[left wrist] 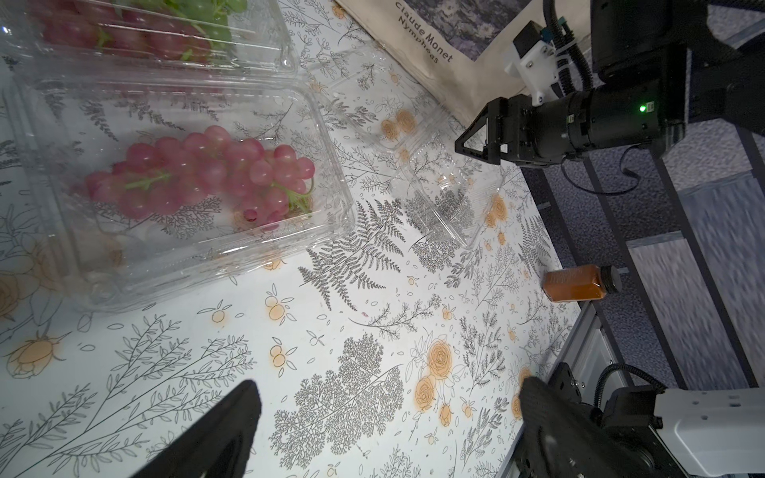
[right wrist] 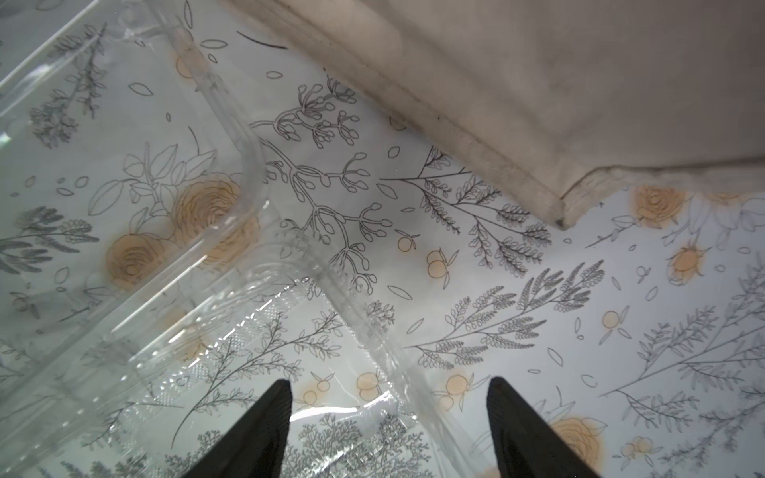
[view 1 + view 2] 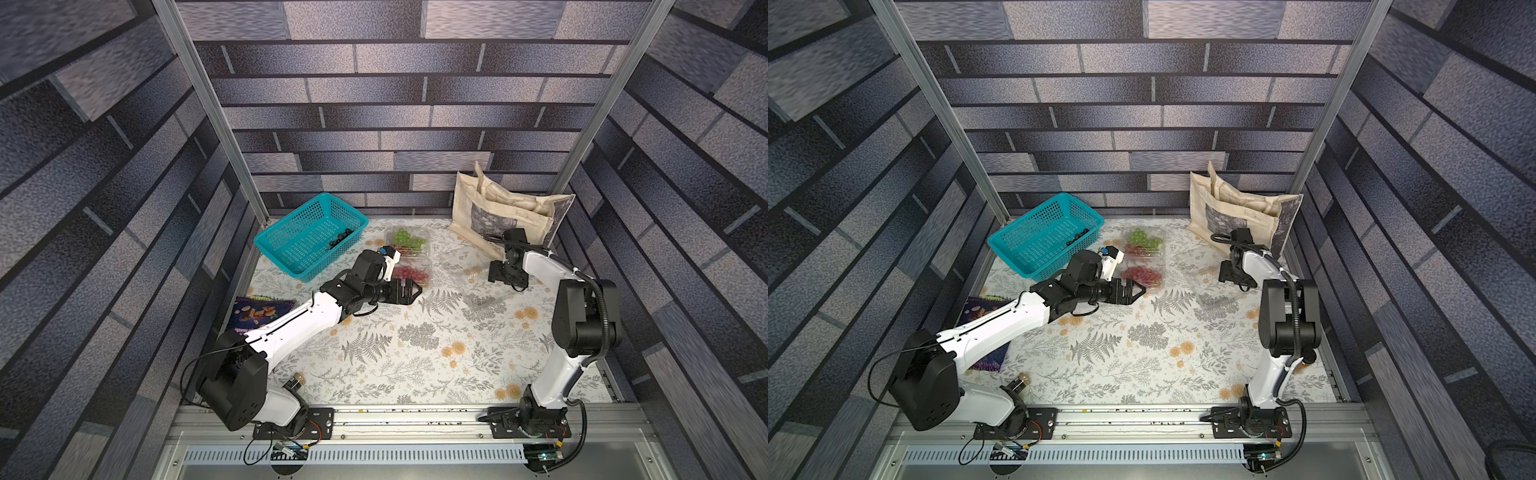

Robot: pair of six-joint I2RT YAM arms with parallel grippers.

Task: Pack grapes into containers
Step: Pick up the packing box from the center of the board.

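containers [image 1: 186, 265]: were clear, glossy thin plastic
red grapes [image 1: 198, 174]: looked smooth, glossy
basket [image 3: 299, 249]: was perforated plastic
tote bag [image 3: 465, 203]: was matt cloth

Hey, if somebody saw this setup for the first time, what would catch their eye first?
Probably the teal basket at the far left corner of the table, with a black bunch of grapes alone inside it. Then the red grapes glowing in a clear container mid-table, and the beige tote bag standing at the far right.
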